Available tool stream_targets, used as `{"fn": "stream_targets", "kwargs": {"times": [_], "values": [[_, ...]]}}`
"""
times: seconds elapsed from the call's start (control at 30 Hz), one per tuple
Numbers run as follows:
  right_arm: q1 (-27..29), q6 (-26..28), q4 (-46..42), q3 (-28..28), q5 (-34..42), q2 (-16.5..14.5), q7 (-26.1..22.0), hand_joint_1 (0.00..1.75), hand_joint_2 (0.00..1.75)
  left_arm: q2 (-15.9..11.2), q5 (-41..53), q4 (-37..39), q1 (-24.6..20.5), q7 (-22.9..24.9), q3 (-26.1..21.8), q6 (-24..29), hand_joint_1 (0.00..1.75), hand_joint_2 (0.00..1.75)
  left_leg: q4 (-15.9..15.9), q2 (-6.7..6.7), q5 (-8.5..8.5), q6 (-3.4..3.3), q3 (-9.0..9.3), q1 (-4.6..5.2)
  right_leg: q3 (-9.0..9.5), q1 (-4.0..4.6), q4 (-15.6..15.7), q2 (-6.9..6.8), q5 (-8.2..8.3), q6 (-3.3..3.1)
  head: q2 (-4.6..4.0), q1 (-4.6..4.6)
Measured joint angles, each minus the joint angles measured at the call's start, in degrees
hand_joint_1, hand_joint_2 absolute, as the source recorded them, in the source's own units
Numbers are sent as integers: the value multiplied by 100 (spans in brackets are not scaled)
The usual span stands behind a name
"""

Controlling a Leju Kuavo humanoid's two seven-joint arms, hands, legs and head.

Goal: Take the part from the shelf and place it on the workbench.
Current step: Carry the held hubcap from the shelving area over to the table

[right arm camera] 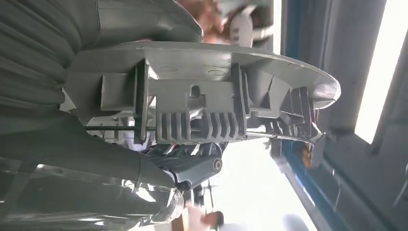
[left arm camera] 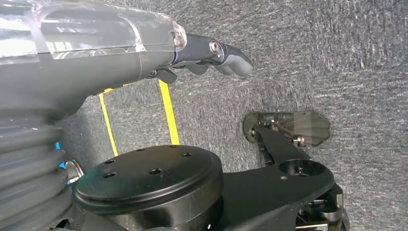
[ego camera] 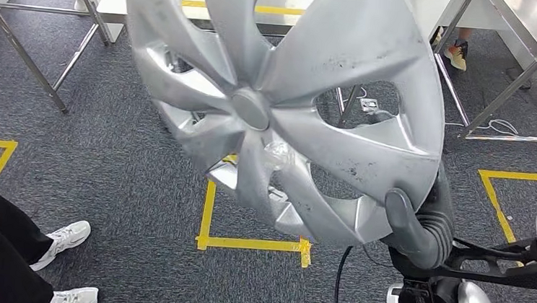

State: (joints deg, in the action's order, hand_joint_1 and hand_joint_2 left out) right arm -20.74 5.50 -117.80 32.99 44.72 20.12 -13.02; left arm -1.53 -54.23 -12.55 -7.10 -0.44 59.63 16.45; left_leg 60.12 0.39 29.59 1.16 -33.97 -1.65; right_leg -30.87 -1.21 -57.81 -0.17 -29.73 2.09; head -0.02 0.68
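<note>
Carrying the part, workbench not yet reached

I have the silver wheel cover (ego camera: 277, 101) held up in front of the head camera, my right hand (ego camera: 411, 231) gripping its lower rim with the thumb over the face; the right wrist view shows the ribbed clips on its back (right arm camera: 192, 115); my left hand (left arm camera: 211, 55) hangs low over the carpet, fingers loosely curled and holding nothing; I judge the pick done and the carry in hand; next I must find a bench and set the cover flat; metal table legs (ego camera: 27, 53) stand ahead on both sides, a person's shoes (ego camera: 63, 237) near my left; the cover blocks much of my forward sight, so I'd turn slowly.
</note>
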Motion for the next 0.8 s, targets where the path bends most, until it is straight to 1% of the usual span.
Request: {"fn": "stream_targets", "kwargs": {"times": [0.1,0.2,0.8], "values": [[-23,-274,85,63,313,-33,-75,175,175,0,11,0,-2,20,0,-27,0,175,0,7,0,0,0,0,0,0,0,1,0,0,0,-1],[-31,-353,157,121,414,-52,-98,175,175,-1,17,0,-3,23,0,-32,0,175,0,12,0,0,1,1,0,-1,1,1,0,0,0,-1],[-37,-393,429,191,507,-67,-103,175,175,-9,20,0,-3,7,0,-41,0,175,0,18,0,0,4,1,0,0,0,4,0,1,0,-1]]}}
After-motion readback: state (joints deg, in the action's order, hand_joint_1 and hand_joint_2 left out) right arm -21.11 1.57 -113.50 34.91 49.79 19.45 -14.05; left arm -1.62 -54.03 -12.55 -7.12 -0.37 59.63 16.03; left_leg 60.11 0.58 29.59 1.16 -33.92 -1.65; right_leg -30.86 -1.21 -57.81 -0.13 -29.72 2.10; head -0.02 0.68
